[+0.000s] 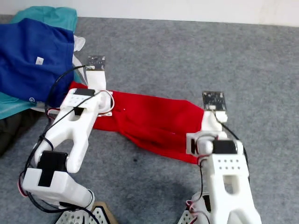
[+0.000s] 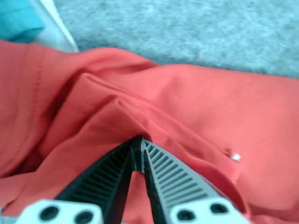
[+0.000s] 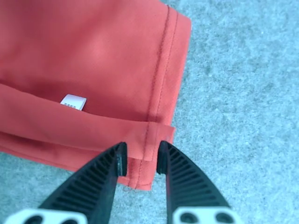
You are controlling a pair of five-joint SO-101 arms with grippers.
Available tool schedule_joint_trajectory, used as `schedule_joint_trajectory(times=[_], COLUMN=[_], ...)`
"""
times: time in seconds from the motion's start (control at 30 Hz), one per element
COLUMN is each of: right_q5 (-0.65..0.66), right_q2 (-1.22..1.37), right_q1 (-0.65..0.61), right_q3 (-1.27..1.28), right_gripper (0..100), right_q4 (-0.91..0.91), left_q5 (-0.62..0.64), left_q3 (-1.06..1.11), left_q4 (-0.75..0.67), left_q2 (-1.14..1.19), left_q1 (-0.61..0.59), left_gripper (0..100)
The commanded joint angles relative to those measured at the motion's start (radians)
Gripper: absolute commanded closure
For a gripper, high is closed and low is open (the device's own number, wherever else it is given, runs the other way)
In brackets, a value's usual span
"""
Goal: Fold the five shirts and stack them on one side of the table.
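Note:
A red shirt (image 1: 149, 121) lies stretched across the middle of the grey table, between the two arms. My left gripper (image 2: 138, 145) is at the shirt's left end (image 1: 92, 91), shut on a raised fold of the red cloth (image 2: 210, 107). My right gripper (image 3: 141, 158) is at the shirt's right corner (image 1: 208, 122). It is open, and its fingers straddle the folded hem of the red shirt (image 3: 93, 56), which lies flat there. A white label (image 3: 74, 101) shows near that hem.
A pile of shirts sits at the far left: a blue one (image 1: 32, 56) on top, teal (image 1: 51, 16) and white (image 1: 78, 44) under it. A dark garment (image 1: 11, 128) lies at the left edge. Bare grey table (image 1: 187, 51) stretches behind and to the right.

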Motion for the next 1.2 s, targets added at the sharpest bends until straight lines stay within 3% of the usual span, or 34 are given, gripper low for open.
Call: schedule_joint_trajectory(times=[0.0,0.23,0.43,0.73,0.83,1.03,1.17], right_q5=[-0.017,-0.020,-0.021,-0.023,-0.023,-0.023,-0.015], right_q2=[0.159,0.415,0.526,0.650,0.650,0.657,0.657], right_q1=[-0.001,-0.004,-0.013,-0.183,-0.193,-0.151,-0.136], right_q3=[-0.136,-0.271,-0.277,-0.286,-0.286,-0.286,-0.286], right_gripper=[87.4,65.6,64.8,64.9,69.9,91.8,95.9], right_q4=[0.008,-0.002,-0.045,-0.047,-0.048,-0.048,-0.048], left_q5=[0.000,0.000,0.000,0.000,0.000,0.000,0.000], left_q3=[-0.002,-0.002,-0.002,-0.002,-0.002,-0.002,-0.002], left_q4=[-0.012,-0.012,-0.012,-0.012,-0.012,-0.012,-0.012], left_q2=[-0.004,-0.004,-0.004,-0.004,-0.004,-0.004,-0.004], left_q1=[-0.038,-0.041,-0.041,-0.041,-0.041,-0.041,-0.041], left_gripper=[99,99,99,99,99,99,99])
